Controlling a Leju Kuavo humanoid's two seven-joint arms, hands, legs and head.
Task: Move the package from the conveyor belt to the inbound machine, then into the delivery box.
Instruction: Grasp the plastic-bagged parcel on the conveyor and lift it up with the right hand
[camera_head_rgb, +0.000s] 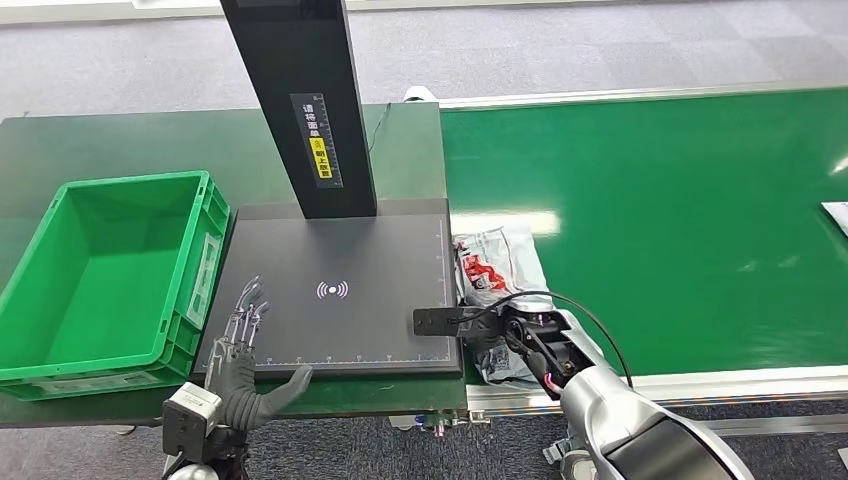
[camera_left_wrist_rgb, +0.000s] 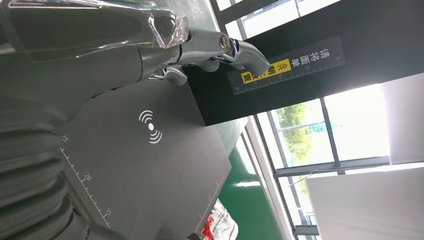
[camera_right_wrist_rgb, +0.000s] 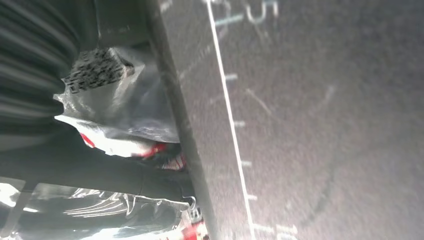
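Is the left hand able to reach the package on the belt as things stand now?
Probably not directly. The left hand rests at the scanner plate's near-left corner, while the package lies beyond its right edge, where the right hand is already on it.

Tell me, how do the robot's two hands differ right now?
The left hand lies with fingers spread, holding nothing, at the near edge of the black scanner plate; the right hand is down on the plastic-wrapped package on the green conveyor belt. The left hand is in plain view; the right hand's fingers are mostly hidden behind its wrist. Both reach in from below.
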